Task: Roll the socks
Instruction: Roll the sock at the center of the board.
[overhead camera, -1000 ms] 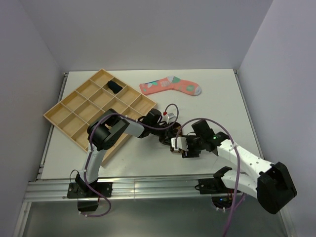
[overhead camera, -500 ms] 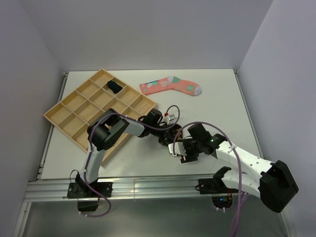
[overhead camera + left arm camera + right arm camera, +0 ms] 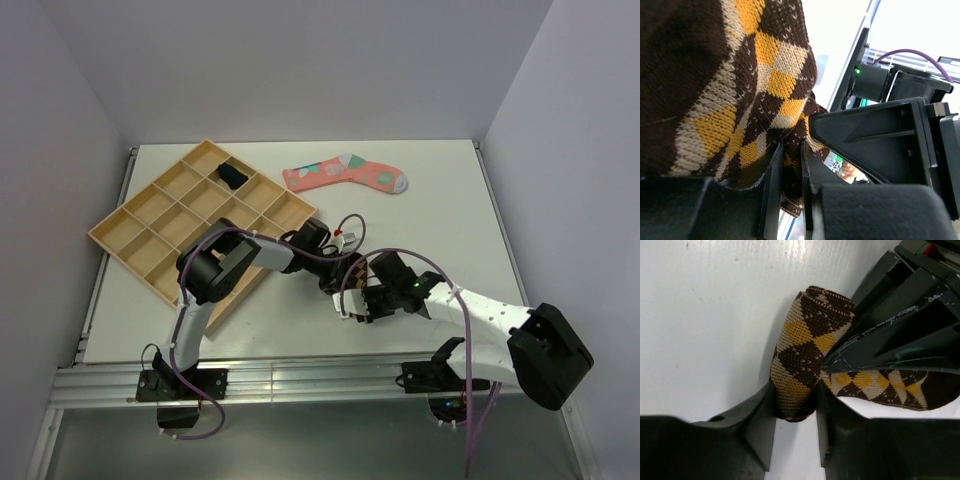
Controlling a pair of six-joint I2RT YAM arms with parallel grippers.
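Note:
The brown-and-orange diamond-patterned sock lies partly rolled on the white table, mostly hidden under both grippers in the top view. My right gripper is shut on the rolled end of this sock. My left gripper is shut on a fold of the same sock, and its dark fingers show beside the roll in the right wrist view. The pink sock with teal and white patches lies flat at the back of the table. The dark navy sock sits in a back compartment of the tray.
A wooden tray with several compartments lies at the left of the table, close to the left arm. Grey walls stand on three sides. The table's front edge and metal rail run just below the grippers.
My right gripper has moved left toward the left gripper, still at the patterned sock. The left arm has hardly moved. The pink and navy socks have not moved.

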